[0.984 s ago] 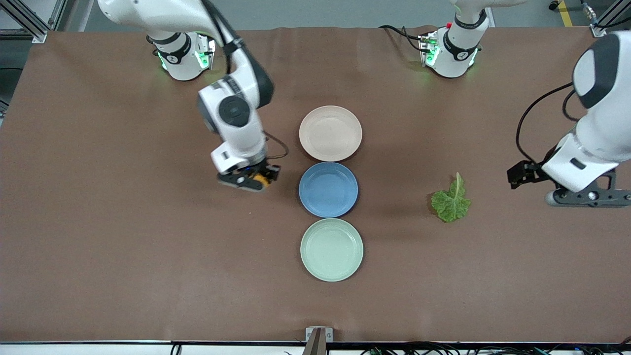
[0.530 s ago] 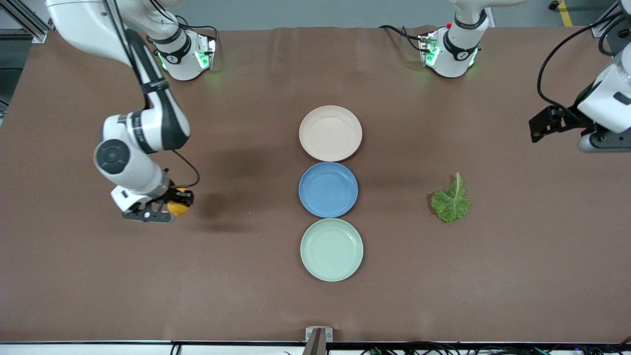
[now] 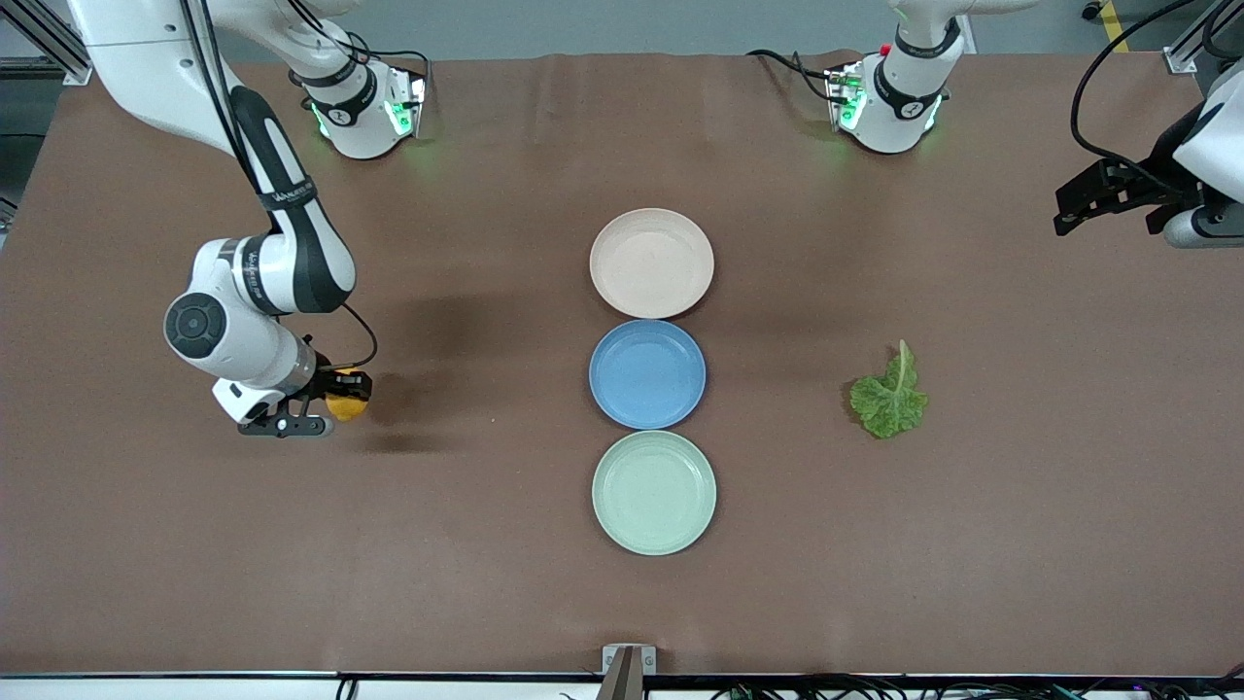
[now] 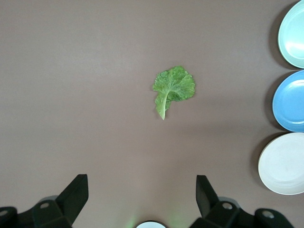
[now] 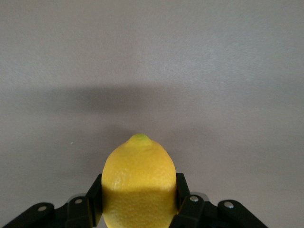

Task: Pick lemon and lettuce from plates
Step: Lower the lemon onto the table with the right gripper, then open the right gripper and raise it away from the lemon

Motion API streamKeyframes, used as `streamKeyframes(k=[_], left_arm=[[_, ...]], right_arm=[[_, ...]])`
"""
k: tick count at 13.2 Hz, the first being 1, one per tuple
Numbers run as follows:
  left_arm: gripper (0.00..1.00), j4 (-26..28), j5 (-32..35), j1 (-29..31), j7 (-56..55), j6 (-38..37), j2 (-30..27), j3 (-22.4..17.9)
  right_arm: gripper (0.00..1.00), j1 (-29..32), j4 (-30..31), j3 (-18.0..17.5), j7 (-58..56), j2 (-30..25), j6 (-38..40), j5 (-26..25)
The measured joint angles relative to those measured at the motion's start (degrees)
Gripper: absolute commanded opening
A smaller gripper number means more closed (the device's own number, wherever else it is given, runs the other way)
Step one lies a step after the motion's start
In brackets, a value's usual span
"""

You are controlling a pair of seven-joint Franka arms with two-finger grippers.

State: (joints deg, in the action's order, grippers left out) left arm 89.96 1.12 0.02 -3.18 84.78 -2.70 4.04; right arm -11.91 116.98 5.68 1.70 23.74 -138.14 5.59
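Observation:
My right gripper (image 3: 335, 404) is shut on the yellow lemon (image 3: 347, 404), low over bare table toward the right arm's end. In the right wrist view the lemon (image 5: 137, 171) sits between the fingers of the gripper (image 5: 137, 192). The green lettuce (image 3: 889, 397) lies flat on the table toward the left arm's end, off any plate; it also shows in the left wrist view (image 4: 173, 88). My left gripper (image 3: 1093, 199) is open and empty, up in the air over the left arm's end of the table, with its fingers spread wide (image 4: 141, 194). The beige-pink plate (image 3: 651, 228) and the mint plate (image 3: 653, 535) hold nothing.
A blue plate (image 3: 647, 374) lies between the two other plates in a row at the table's middle. All three show at the edge of the left wrist view: mint (image 4: 294, 33), blue (image 4: 292, 102), beige-pink (image 4: 282, 164). Brown table (image 3: 194, 544) surrounds them.
My right gripper has carried the lemon from beside the blue plate far toward the right arm's end and lowered it. My left gripper has drawn up and away from the lettuce.

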Motion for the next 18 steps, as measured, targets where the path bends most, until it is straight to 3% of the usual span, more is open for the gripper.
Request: streamKeyframes(k=[9, 11, 12, 13, 14, 18], left_arm=[[1.0, 0.22, 0.0, 0.0, 0.05, 0.08, 0.01, 0.04], [1.0, 0.2, -0.02, 0.0, 0.05, 0.17, 0.01, 0.04], [1.0, 0.16, -0.06, -0.01, 0.09, 0.29, 0.02, 0.04], [1.0, 0.15, -0.07, -0.01, 0.25, 0.43, 0.07, 0.05], [1.0, 0.15, -0.08, -0.01, 0.56, 0.6, 0.19, 0.05], [1.0, 0.13, -0.09, -0.02, 0.94, 1.75, 0.66, 0.06]], right_arm=[[0.01, 2.51, 2.23, 0.02, -4.87, 2.88, -5.86, 0.02], [0.05, 2.51, 2.23, -0.04, -4.88, 3.15, -6.24, 0.02], [0.29, 2.51, 2.21, -0.05, -4.88, 3.15, -6.28, 0.02], [0.86, 2.51, 2.21, -0.05, -4.88, 3.15, -6.29, 0.02], [1.0, 2.51, 2.21, -0.05, -4.88, 3.15, -6.3, 0.03], [1.0, 2.52, 1.81, -0.08, -4.88, 3.14, -6.3, 0.05]])
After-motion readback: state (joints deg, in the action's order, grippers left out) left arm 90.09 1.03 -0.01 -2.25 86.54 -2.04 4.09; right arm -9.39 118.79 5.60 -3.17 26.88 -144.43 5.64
